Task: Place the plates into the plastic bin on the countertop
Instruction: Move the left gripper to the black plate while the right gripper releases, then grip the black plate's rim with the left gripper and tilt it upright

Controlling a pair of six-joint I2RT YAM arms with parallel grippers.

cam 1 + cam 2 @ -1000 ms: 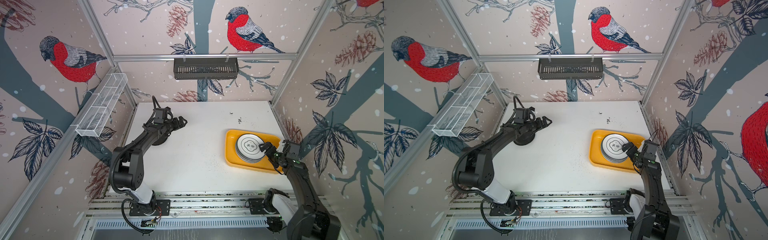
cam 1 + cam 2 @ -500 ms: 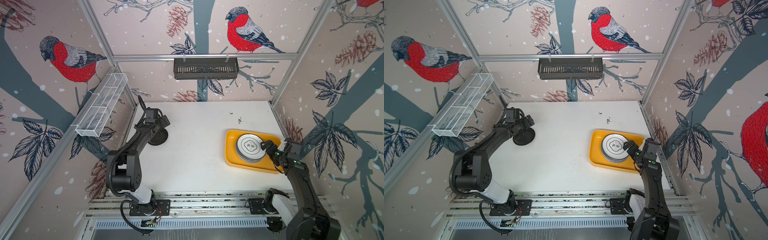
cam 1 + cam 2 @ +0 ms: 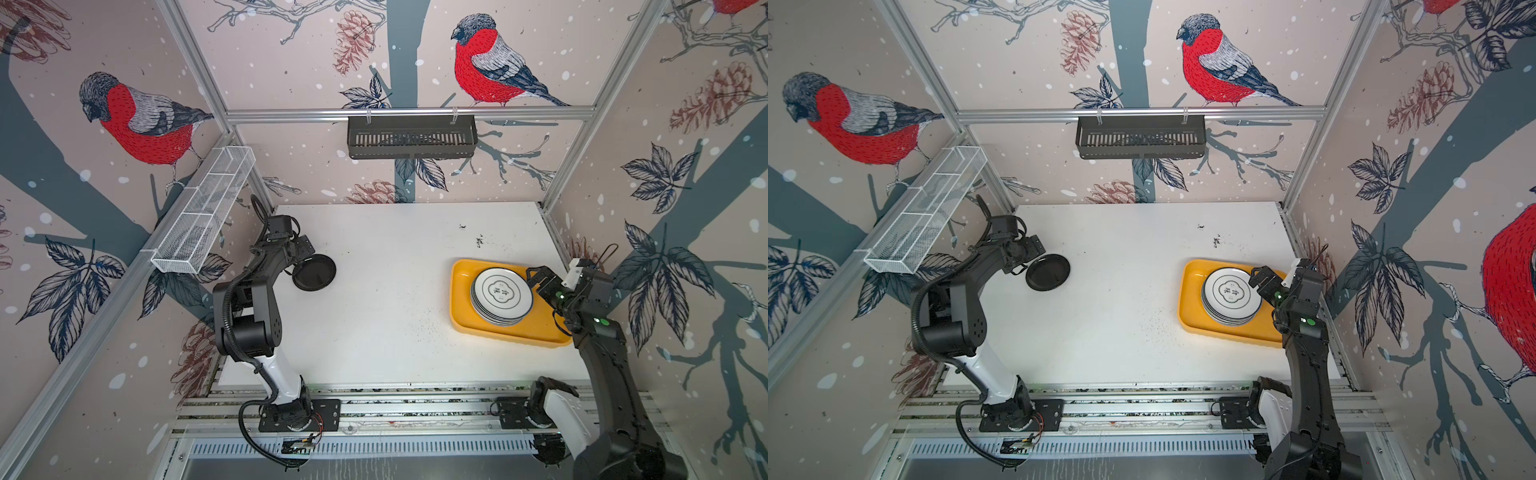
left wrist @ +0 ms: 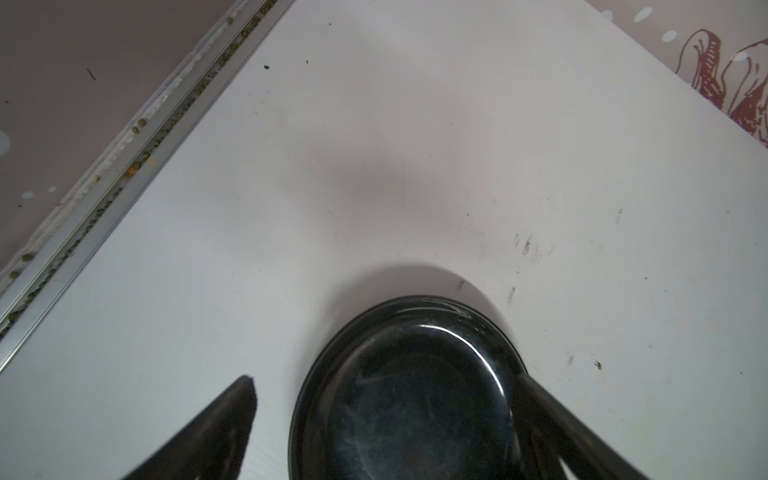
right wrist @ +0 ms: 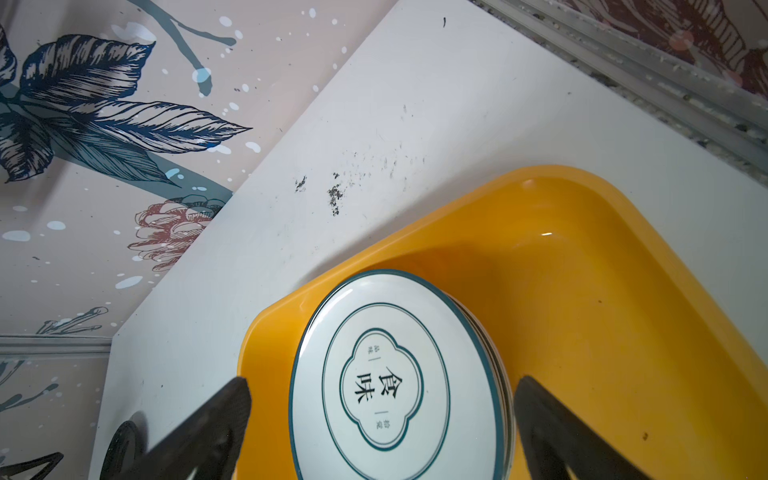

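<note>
Plates (image 3: pixel 501 296) stacked in plastic bin (image 3: pixel 511 334), black plate (image 3: pixel 314 272) on countertop (image 3: pixel 395 316).
Left gripper (image 4: pixel 384 382) spread wide over black plate; right gripper (image 5: pixel 382 386) likewise over the stacked plates.

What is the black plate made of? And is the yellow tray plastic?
The black plate looks like glazed ceramic, or maybe hard plastic: it is glossy, with a bright curved glint along its rim. The look alone cannot settle which. The yellow tray does look like moulded plastic: one even colour, rounded corners, a soft shine.
</note>
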